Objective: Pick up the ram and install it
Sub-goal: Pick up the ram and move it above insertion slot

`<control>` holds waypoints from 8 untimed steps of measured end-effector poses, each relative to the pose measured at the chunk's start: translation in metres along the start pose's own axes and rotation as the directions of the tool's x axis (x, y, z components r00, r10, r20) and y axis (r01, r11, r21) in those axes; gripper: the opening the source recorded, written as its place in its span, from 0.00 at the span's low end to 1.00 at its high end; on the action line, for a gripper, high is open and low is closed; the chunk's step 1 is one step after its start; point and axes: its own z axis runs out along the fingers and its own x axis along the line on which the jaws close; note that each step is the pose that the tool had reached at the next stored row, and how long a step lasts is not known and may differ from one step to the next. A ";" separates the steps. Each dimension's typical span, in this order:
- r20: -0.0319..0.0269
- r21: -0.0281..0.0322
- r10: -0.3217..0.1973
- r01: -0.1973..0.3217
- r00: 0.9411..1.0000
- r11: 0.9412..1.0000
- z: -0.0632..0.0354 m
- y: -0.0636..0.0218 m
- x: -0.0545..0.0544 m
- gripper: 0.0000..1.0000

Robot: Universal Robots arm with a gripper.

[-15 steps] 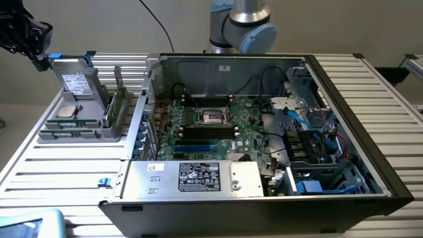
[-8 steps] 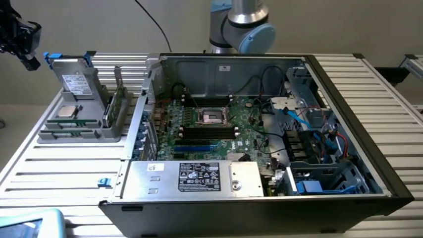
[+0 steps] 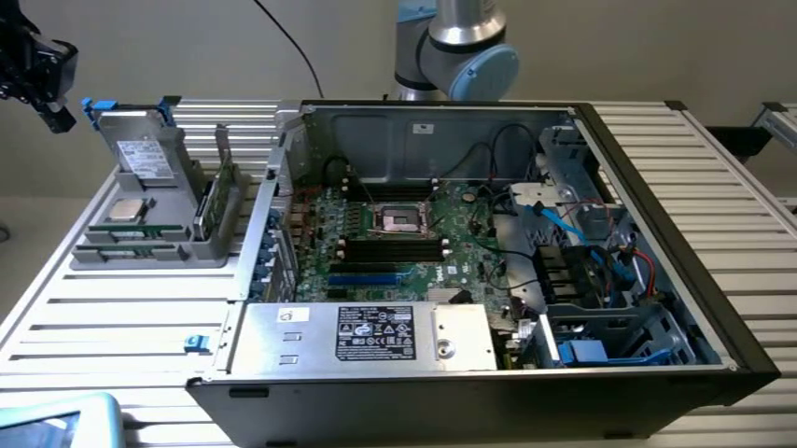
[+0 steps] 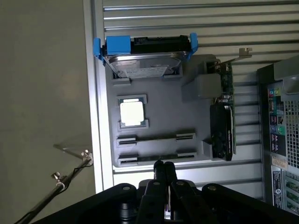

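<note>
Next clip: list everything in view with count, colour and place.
table: one, silver slats, under everything
holder: one, grey, on the table
ram: two, green, on edge in the holder's long slots
processor: one, silver, in the holder beside the ram
drive: one, silver with blue brackets, at the holder's end
expansion card: one, green and black, upright in the holder
computer case: one, black, open, beside the holder
motherboard: one, green, inside the case
gripper: one, black, shut, above the holder's edge near the ram

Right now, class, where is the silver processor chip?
On the exterior view's left, the processor chip lies in the gray tray, between the drive and the ram sticks.
</note>
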 end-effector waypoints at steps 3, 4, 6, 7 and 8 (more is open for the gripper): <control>0.000 0.000 0.000 0.000 1.000 1.000 0.0000 0.0000 0.000 0.11; 0.000 0.000 0.000 0.000 1.000 1.000 0.0000 0.0000 0.000 0.11; 0.000 0.000 -0.002 0.002 1.000 1.000 0.0000 0.0000 0.000 0.11; -0.001 -0.001 -0.014 0.014 1.000 1.000 0.0000 0.0000 0.000 0.11; -0.002 -0.001 -0.031 0.031 1.000 1.000 -0.0001 0.0001 0.000 0.11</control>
